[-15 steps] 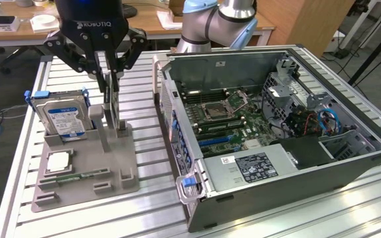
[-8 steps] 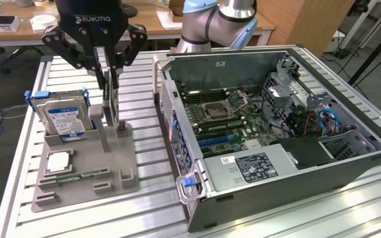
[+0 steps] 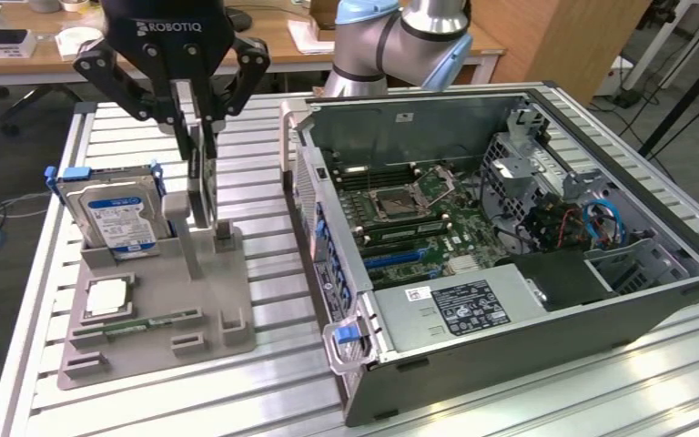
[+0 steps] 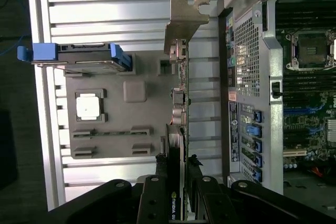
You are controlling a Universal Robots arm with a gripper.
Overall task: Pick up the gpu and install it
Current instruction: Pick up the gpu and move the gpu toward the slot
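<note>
The gpu (image 3: 204,187) stands on edge in the grey parts holder (image 3: 222,309) on the exterior view's left. My gripper (image 3: 201,137) comes down on it from above, with a finger pressed on each face of the card: it is shut on the gpu. The card's lower edge sits at the holder's slot posts; I cannot tell whether it has lifted clear. In the wrist view the gpu (image 4: 182,93) is edge-on, with its silver bracket (image 4: 184,19) at the far end and its black cooler between my fingertips (image 4: 157,182).
The open computer case (image 3: 641,273) lies on the exterior view's right with its motherboard (image 3: 417,214) exposed. The holder also carries a silver hard drive with a blue label (image 3: 113,214), a processor chip (image 3: 106,296) and a memory stick (image 3: 143,323). The slatted table (image 3: 265,391) ends near the holder.
</note>
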